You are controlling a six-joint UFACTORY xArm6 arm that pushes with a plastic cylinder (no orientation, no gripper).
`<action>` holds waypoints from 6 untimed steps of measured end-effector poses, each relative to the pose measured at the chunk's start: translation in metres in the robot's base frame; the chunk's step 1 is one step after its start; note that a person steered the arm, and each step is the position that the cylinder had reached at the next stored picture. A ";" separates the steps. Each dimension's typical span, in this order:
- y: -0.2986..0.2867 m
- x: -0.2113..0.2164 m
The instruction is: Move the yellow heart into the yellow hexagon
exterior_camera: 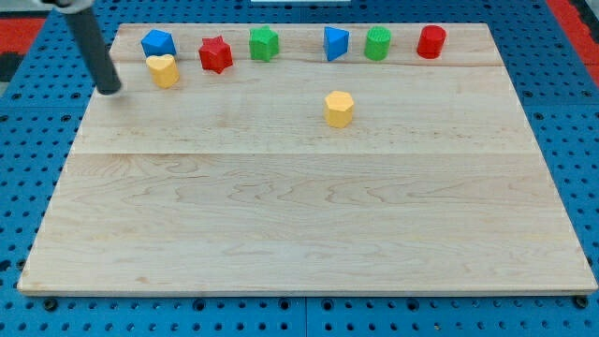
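The yellow heart [163, 70] lies near the view's top left of the wooden board [309, 225]. The yellow hexagon [339, 109] sits right of it, near the board's upper middle, well apart from the heart. My tip [110, 91] rests on the board just left of and slightly below the yellow heart, with a small gap between them. The dark rod rises from the tip toward the view's top left.
Along the view's top edge stand a blue block [158, 43], a red star-like block [215, 54], a green block [264, 43], a blue block [335, 43], a green cylinder [377, 43] and a red cylinder [430, 41]. Blue pegboard surrounds the board.
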State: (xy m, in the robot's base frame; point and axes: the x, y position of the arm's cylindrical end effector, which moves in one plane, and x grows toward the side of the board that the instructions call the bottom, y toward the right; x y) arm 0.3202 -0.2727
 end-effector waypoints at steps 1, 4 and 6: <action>0.037 -0.017; 0.139 -0.025; 0.238 -0.036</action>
State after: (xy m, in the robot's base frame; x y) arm 0.2841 -0.0349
